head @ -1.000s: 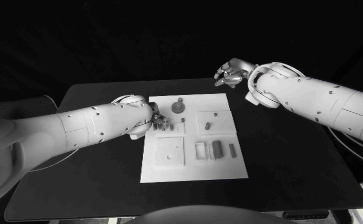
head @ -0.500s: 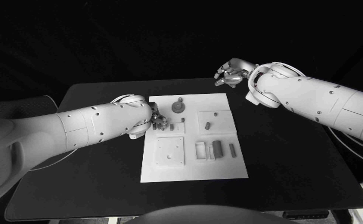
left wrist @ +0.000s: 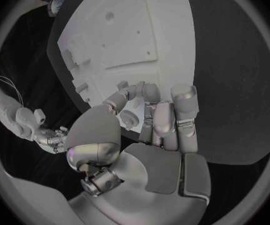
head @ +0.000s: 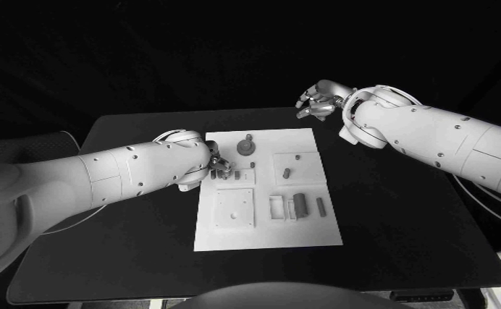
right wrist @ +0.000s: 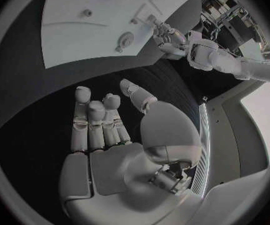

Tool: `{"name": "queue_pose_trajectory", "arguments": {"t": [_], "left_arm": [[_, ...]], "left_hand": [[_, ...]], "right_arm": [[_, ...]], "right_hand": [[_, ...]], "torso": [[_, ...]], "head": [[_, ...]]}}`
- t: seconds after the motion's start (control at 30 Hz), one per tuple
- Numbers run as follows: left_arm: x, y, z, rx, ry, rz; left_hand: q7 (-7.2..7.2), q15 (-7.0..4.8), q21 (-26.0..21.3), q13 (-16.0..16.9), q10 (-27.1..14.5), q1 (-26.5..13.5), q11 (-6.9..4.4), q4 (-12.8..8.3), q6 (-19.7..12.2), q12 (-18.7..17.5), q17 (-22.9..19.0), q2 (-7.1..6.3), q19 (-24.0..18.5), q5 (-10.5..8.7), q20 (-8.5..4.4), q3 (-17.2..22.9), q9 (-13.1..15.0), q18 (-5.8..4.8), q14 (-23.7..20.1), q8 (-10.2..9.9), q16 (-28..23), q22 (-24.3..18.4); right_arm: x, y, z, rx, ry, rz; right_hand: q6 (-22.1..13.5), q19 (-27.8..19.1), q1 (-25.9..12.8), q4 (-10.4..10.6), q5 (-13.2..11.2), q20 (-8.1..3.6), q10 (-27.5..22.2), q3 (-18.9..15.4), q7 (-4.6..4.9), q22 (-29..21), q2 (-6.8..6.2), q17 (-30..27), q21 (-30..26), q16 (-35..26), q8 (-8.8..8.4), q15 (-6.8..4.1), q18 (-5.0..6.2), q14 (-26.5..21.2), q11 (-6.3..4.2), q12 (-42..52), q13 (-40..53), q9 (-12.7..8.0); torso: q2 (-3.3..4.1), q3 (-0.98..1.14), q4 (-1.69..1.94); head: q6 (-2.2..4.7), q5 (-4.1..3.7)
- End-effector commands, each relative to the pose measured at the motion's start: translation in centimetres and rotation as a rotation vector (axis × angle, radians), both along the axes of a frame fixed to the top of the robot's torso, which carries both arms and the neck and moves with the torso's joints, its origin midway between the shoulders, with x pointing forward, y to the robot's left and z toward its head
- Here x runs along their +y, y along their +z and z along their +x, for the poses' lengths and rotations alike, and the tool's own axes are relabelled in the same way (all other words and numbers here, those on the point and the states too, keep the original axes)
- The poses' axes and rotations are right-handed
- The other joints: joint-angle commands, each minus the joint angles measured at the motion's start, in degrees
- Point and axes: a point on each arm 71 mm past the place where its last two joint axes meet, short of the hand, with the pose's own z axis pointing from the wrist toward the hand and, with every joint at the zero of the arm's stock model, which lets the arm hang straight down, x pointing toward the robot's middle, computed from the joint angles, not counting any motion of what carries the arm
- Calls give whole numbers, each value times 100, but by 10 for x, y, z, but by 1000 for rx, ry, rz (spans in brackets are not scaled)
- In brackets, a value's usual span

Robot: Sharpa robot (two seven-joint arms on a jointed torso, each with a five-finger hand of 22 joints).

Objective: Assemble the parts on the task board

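Note:
The white task board (head: 266, 233) lies mid-table. My left hand (head: 216, 166) hangs over its left edge, thumb and fingers (left wrist: 151, 96) drawn close together above a small grey part (head: 237, 176). Whether anything is pinched there I cannot make out. A round grey part (head: 246, 149) lies farther back, and another part (head: 286, 174) stands in a raised square. Two grey bars (head: 300, 205) lie by a small frame. My right hand (head: 318, 103) hovers beyond the board's far right corner, fingers apart and empty. In the right wrist view it (right wrist: 109, 135) hangs against the black backdrop, short of the board (right wrist: 72, 40).
A raised square plate (head: 235, 208) sits on the board's near left. Bare black table (head: 397, 208) spreads to the right of the board and in front of it. My left forearm (head: 115, 179) lies over the table's left side.

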Motion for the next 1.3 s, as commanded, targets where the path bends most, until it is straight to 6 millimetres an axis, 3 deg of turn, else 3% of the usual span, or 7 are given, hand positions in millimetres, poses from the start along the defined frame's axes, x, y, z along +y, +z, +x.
{"name": "queue_pose_trajectory", "arguments": {"t": [0.03, 1.3], "left_arm": [[-3, -1, -1, 11, -21, 0], [-1, -1, -1, 20, -24, 12]], "left_hand": [[-4, -84, -32, -4, 126, 85, -120, -55, -11, 18, 2, 27, 61, 25, -36, 29, 5, 361, -94, 25, -14, -5], [-1, -82, -34, -7, 129, 76, -117, -46, -22, 24, 7, 31, 64, 7, -35, 14, -7, 356, -87, 29, -8, -6]], "right_arm": [[1, -1, -1, 6, 12, -7], [2, -1, -1, 6, 13, -7]], "right_hand": [[8, 2, -20, 0, 18, -20, -28, 17, 46, 78, 59, -7, -22, 18, 40, -55, 63, 2, -2, 37, -7, -7], [7, 2, -24, 0, 18, -20, -29, 17, 46, 79, 60, -8, -22, 20, 41, -55, 63, 2, -2, 39, -9, -8]], "torso": [[1, 4, 1], [1, 3, 0]], "head": [[0, 1], [-22, 0]]}}
